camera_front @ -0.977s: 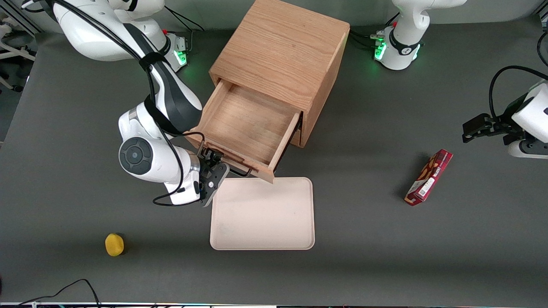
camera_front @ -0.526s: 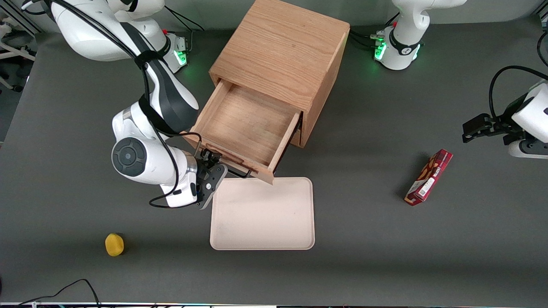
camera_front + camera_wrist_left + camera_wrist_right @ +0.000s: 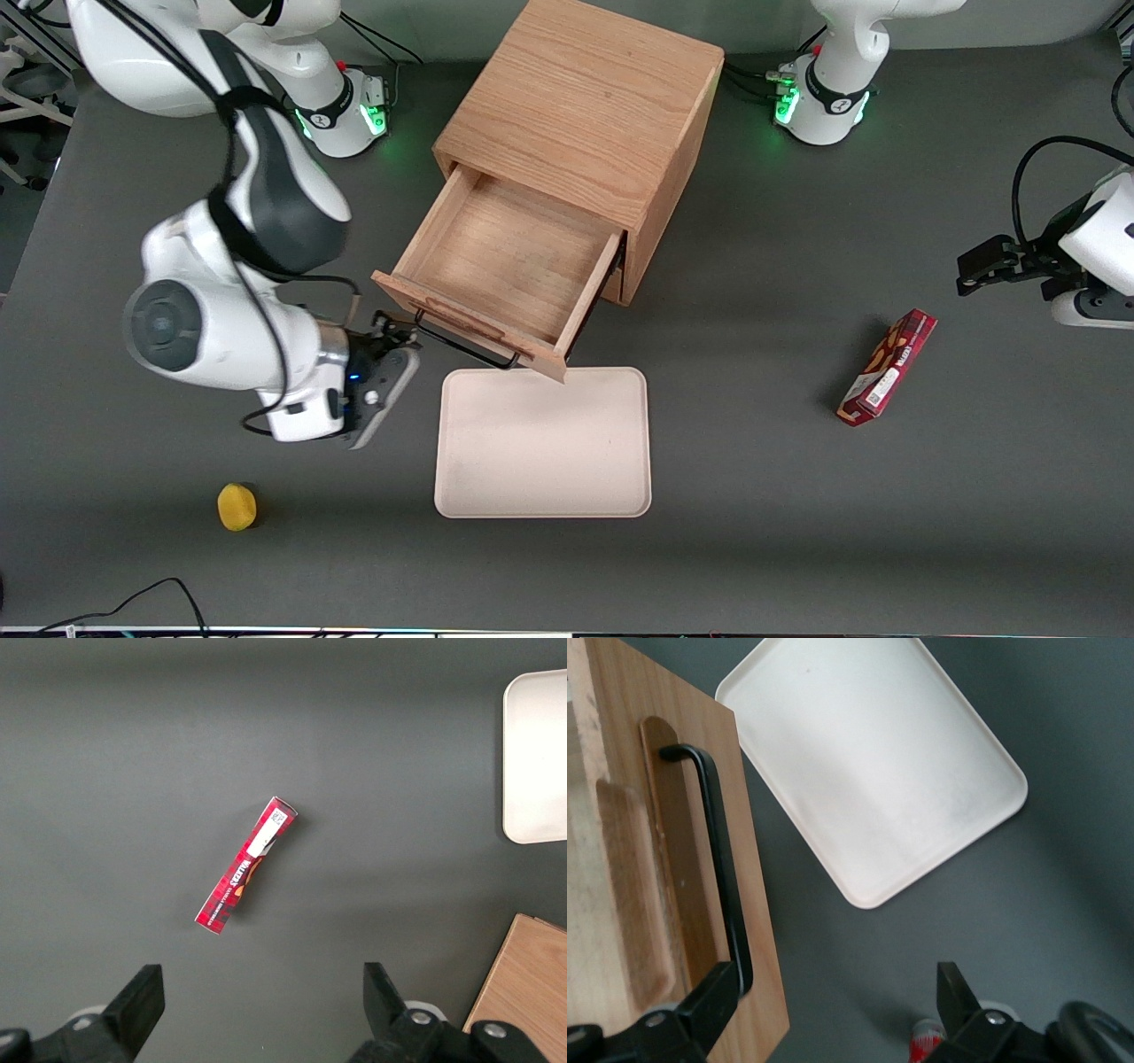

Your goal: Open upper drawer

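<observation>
Oak cabinet (image 3: 589,115) shaped like a cube stands on a dark grey worktop (image 3: 753,496), and its upper drawer (image 3: 505,257) is pulled well out toward the front camera, showing a bare light-wood floor with nothing inside. The drawer's front panel carries a wide black bar handle (image 3: 465,341), which hangs just above the edge of a pale rectangular tray (image 3: 545,443) lying flat on the worktop. The working arm's hand (image 3: 390,341) sits just beside the drawer's front corner, toward the working arm's end of the worktop, apart from the handle with its fingers spread wide and holding nothing; the wrist view shows the two dark fingers (image 3: 700,1014) parted, with the handle (image 3: 722,868) near one of them. Judging from its look, the drawer is a rigid, fairly light wooden tray that slides straight along its rails, so it should move with a steady pull and no twisting. The metal bar is stiff and smooth, standing off the panel enough for a finger to pass under it; its middle seems the best place to grip, for an even pull. A yellow object (image 3: 236,506) and a red box (image 3: 888,367) lie well apart from the cabinet.
</observation>
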You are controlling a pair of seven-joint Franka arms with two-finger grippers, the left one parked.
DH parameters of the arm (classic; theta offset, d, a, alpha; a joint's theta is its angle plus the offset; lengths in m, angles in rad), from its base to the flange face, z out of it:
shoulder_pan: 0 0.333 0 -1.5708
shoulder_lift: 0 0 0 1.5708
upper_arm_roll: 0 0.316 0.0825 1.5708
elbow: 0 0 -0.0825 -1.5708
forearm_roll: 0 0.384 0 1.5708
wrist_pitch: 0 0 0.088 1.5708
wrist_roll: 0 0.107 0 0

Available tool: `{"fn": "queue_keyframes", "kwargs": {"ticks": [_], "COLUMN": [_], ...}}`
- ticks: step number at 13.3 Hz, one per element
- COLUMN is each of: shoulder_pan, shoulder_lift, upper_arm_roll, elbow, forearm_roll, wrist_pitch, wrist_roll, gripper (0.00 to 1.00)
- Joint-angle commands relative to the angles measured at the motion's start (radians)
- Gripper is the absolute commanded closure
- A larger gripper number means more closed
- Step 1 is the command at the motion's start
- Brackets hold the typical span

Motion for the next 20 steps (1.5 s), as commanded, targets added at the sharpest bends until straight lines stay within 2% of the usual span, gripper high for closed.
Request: {"fn": "queue_keyframes", "kwargs": {"ticks": [1,3,4,8,11,12,14,15,16,17,18,19,20], "shoulder_pan": [-0.075,-0.089,-0.098,-0.191,-0.230,-0.232,-0.273,-0.294,-0.299,-0.307,-0.325,-0.330,-0.330], "shoulder_lift": [-0.085,-0.191,-0.239,-0.421,-0.605,-0.644,-0.675,-0.688,-0.710,-0.709,-0.699,-0.702,-0.707], "upper_arm_roll": [0.012,0.008,0.009,0.008,0.012,0.012,0.009,0.017,0.014,0.006,0.008,0.008,0.009], "elbow": [0.024,-0.052,-0.094,-0.272,-0.478,-0.523,-0.531,-0.527,-0.528,-0.522,-0.499,-0.496,-0.493], "forearm_roll": [0.073,0.037,-0.001,-0.025,-0.026,-0.026,-0.012,-0.021,-0.026,-0.022,-0.014,-0.012,-0.018], "wrist_pitch": [-0.069,-0.084,-0.090,-0.092,-0.075,-0.073,-0.158,-0.218,-0.236,-0.231,-0.225,-0.210,-0.204], "wrist_roll": [-0.003,-0.007,-0.010,0.026,0.328,0.374,0.451,0.515,0.531,0.525,0.525,0.537,0.549], "gripper": [0.00,0.00,0.00,0.00,0.00,0.00,0.02,0.07,0.08,0.06,0.00,0.00,0.05]}}
